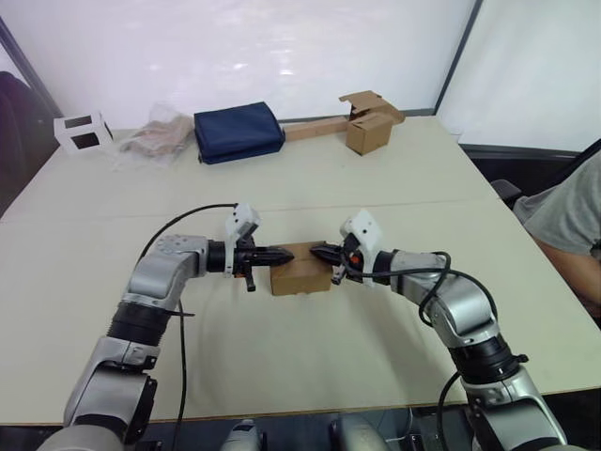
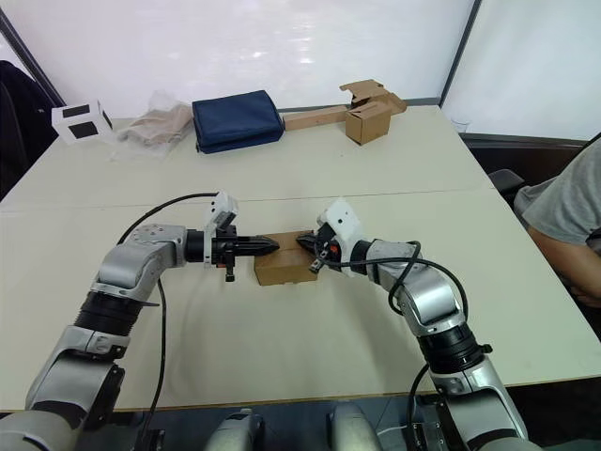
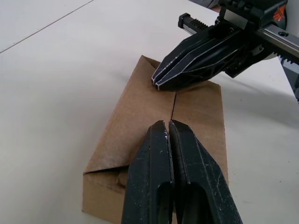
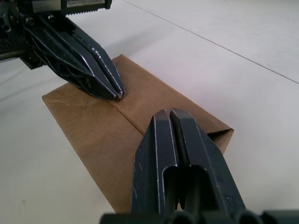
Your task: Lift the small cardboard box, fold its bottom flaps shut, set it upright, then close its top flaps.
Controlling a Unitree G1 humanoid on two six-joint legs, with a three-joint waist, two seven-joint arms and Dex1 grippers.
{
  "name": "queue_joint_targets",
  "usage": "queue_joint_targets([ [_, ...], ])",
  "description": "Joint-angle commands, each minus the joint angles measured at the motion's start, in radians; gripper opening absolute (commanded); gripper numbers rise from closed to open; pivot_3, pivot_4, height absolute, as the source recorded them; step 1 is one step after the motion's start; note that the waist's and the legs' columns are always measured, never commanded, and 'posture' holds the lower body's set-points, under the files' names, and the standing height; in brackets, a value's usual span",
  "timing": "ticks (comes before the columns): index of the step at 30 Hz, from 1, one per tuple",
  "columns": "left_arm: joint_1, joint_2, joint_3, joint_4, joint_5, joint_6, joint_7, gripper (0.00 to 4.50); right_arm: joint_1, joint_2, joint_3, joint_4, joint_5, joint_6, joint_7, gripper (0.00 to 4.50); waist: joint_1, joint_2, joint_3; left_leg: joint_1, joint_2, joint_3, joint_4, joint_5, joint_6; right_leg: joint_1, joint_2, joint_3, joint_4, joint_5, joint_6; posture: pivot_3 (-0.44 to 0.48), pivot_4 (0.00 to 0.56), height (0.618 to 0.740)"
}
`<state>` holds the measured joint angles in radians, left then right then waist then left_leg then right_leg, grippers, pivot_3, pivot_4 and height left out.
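The small cardboard box point(image 1: 300, 275) stands on the table between my two arms, near the middle. Its top flaps point(image 3: 140, 121) lie folded flat, meeting at a centre seam point(image 3: 174, 100). One corner flap point(image 3: 110, 171) sags slightly inward. My left gripper point(image 1: 286, 254) is shut, its tip over the box's left top edge. My right gripper point(image 1: 315, 250) is shut too, its tip over the right top edge. The two tips point at each other along the seam, at or just above the cardboard. The bottom flaps are hidden under the box.
At the far side stand another brown box with open flaps point(image 1: 368, 132) joined to a long cardboard strip, a navy bag point(image 1: 238, 132), a crumpled plastic bag point(image 1: 155, 136) and a small white frame box point(image 1: 83, 132). A person point(image 1: 563, 221) sits at the right edge.
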<state>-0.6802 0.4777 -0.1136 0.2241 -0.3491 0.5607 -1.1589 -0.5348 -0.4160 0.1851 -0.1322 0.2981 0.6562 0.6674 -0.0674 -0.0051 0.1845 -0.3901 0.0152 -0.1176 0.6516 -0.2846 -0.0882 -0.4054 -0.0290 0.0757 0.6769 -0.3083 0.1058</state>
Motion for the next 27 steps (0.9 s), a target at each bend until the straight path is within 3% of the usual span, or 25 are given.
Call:
queue_joint_targets([
  [1, -0.015, 0.013, 0.038, -0.04, -0.035, 0.007, 0.0, 0.08, -0.019, -0.023, -0.056, -0.034, 0.03, 0.032, 0.012, 0.0, 0.001, 0.0, 0.0, 0.0, 0.0, 0.0, 0.0, 0.0, 0.0, 0.0, 0.0, 0.0, 0.0, 0.0, 0.0, 0.0, 0.15, 0.74],
  [12, 0.009, 0.092, 0.109, -0.193, -0.146, 0.14, 0.015, 0.08, -0.044, -0.165, -0.205, -0.192, 0.179, 0.154, 0.094, 0.0, 0.0, 0.0, 0.0, -0.001, 0.0, 0.0, -0.001, 0.0, 0.0, -0.001, 0.0, 0.0, -0.001, 0.0, 0.0, 0.0, 0.15, 0.74],
  [19, 0.132, 0.312, 0.231, -0.356, -0.252, 0.265, -0.029, 0.08, 0.07, -0.411, -0.388, -0.309, 0.297, 0.182, 0.232, 0.0, 0.0, 0.0, 0.001, -0.001, 0.0, 0.0, -0.003, 0.0, 0.0, 0.0, 0.0, 0.0, -0.004, 0.0, 0.0, 0.0, 0.15, 0.74],
  [24, 0.244, 0.443, 0.3, -0.406, -0.292, 0.281, -0.074, 0.08, 0.171, -0.537, -0.429, -0.318, 0.286, 0.151, 0.305, 0.0, 0.002, 0.0, 0.001, 0.0, 0.001, 0.001, -0.003, 0.0, 0.0, 0.001, 0.0, 0.0, -0.004, 0.0, 0.0, 0.0, 0.15, 0.74],
  [27, 0.271, 0.474, 0.316, -0.406, -0.295, 0.266, -0.067, 0.08, 0.214, -0.577, -0.445, -0.335, 0.313, 0.145, 0.343, 0.0, 0.007, 0.0, 0.001, 0.0, 0.001, 0.001, -0.003, 0.0, 0.001, 0.001, 0.0, 0.0, -0.005, 0.0, 0.0, 0.0, 0.15, 0.74],
])
